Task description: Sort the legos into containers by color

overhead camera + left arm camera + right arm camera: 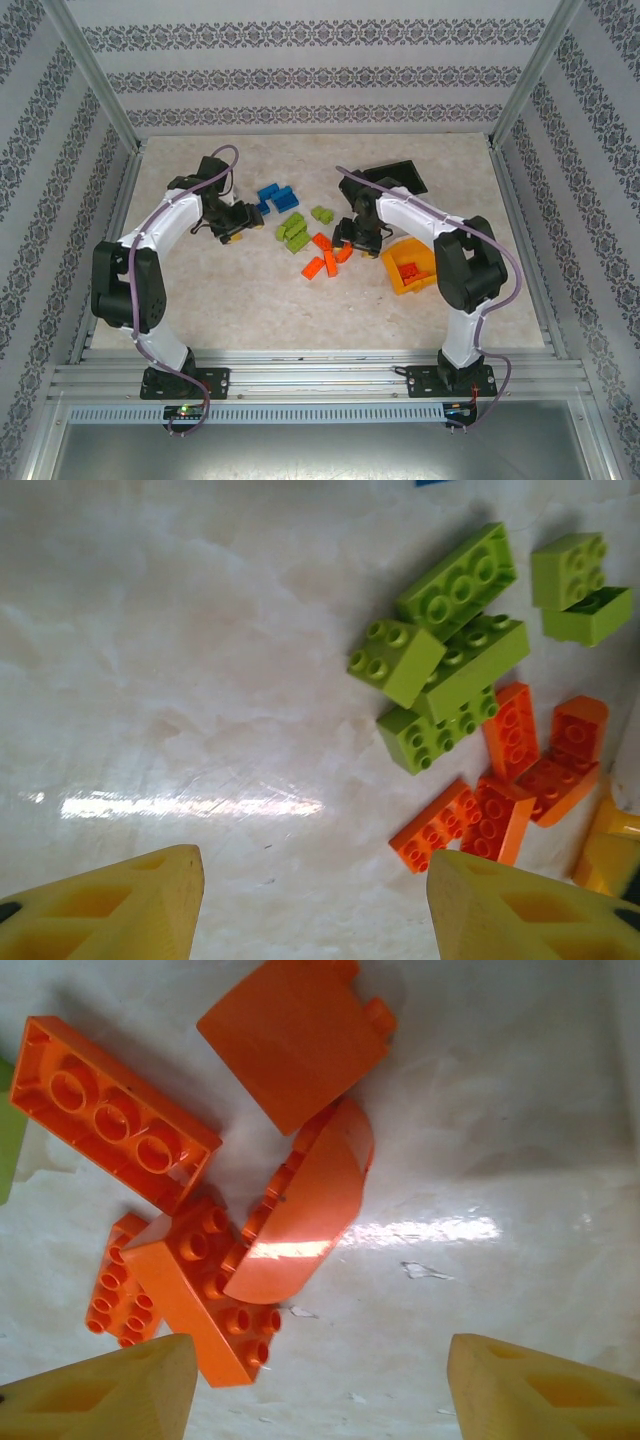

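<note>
The orange legos (200, 1260) lie jumbled on the worktop (500, 1110) just ahead of the right gripper (320, 1390), its jaws apart and empty. They look light, hard and slick, so I'd pinch one across its flat long sides. The left gripper (315, 900) gapes empty near the green legos (450, 650).

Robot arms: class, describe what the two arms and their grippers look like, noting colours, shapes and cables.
The left arm and right arm match: white rounded links, black joint housings, and a purple cable looping along each. The left gripper and right gripper have yellow wedge-shaped fingers with hollow recesses.
</note>
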Controlling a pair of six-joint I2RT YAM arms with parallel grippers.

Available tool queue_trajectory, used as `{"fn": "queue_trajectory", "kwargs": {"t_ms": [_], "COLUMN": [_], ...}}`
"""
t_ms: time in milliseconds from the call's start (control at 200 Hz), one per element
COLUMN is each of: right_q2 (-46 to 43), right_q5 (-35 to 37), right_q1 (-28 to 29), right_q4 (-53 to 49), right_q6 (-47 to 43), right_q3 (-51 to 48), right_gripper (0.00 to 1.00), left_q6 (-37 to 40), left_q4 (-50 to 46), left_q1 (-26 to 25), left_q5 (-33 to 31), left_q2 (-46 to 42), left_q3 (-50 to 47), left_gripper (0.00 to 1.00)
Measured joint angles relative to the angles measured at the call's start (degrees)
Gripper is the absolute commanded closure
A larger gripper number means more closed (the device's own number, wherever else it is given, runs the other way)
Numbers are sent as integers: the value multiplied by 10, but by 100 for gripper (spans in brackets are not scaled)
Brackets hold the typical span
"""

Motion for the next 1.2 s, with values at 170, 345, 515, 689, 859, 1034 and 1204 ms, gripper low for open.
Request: {"fn": "queue_trajectory", "kwargs": {"t_ms": [170, 345, 515, 689, 859, 1034, 1204], "right_q2": [41, 82, 82, 80, 61, 4, -72], "right_q5": [-9, -12, -12, -11, -9, 7, 26], "right_q1": [2, 2, -2, -2, -2, -2, -26], "right_q4": [32, 40, 40, 47, 47, 36, 5], "right_q6": [19, 27, 30, 30, 28, 21, 3], "right_q3": [1, 8, 8, 8, 2, 0, 0], "right_gripper": [42, 54, 68, 80, 83, 83, 83], "left_q6": [0, 4, 5, 7, 6, 2, -8], "left_q4": [12, 10, 10, 10, 12, 27, 49], "left_q1": [0, 0, 0, 0, 0, 0, 0], "left_q5": [6, 4, 3, 3, 9, 30, 58], "left_q2": [-9, -20, -24, -24, -24, -23, 0], "left_q3": [-3, -11, -16, -24, -35, -38, -38], "left_gripper": [39, 39, 39, 39, 39, 39, 39]}}
